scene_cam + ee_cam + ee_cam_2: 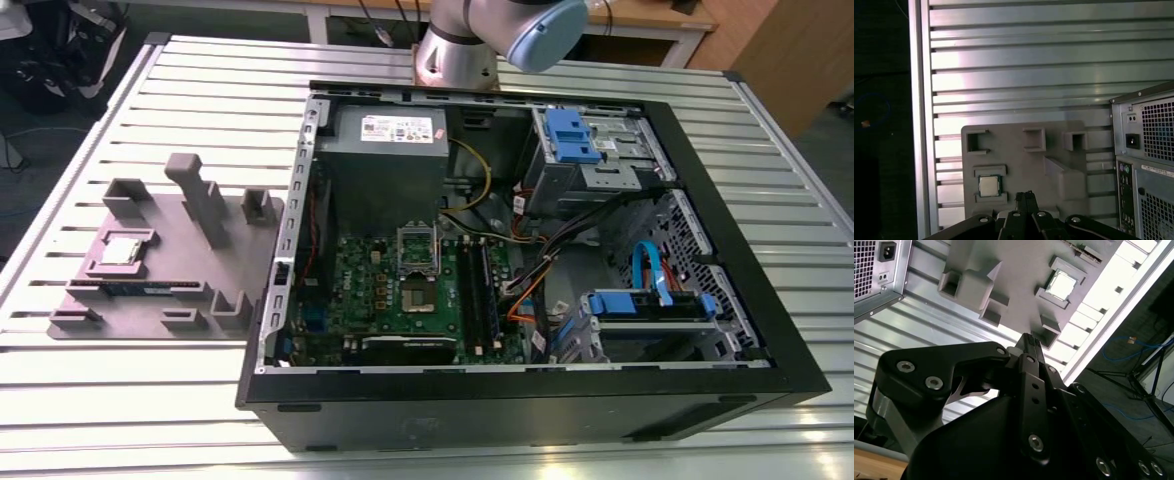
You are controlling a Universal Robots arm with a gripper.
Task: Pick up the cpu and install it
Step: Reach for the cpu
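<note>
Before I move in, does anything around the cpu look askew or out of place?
Nothing stands out. The cpu lies flat and square in its pocket on the grey fixture. The gripper is clear of it, shut and holding nothing.

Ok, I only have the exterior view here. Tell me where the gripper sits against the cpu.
Observer: In the first wrist view the gripper points toward the grey holder, its tips apart from the cpu.
Operator: Give me its grip state.
Observer: Shut, holding nothing; the cpu lies in its recess on the holder.
Operator: Report what the case turns toward that holder.
Observer: The computer case turns its rear toward it, with the power socket facing that way.
</note>
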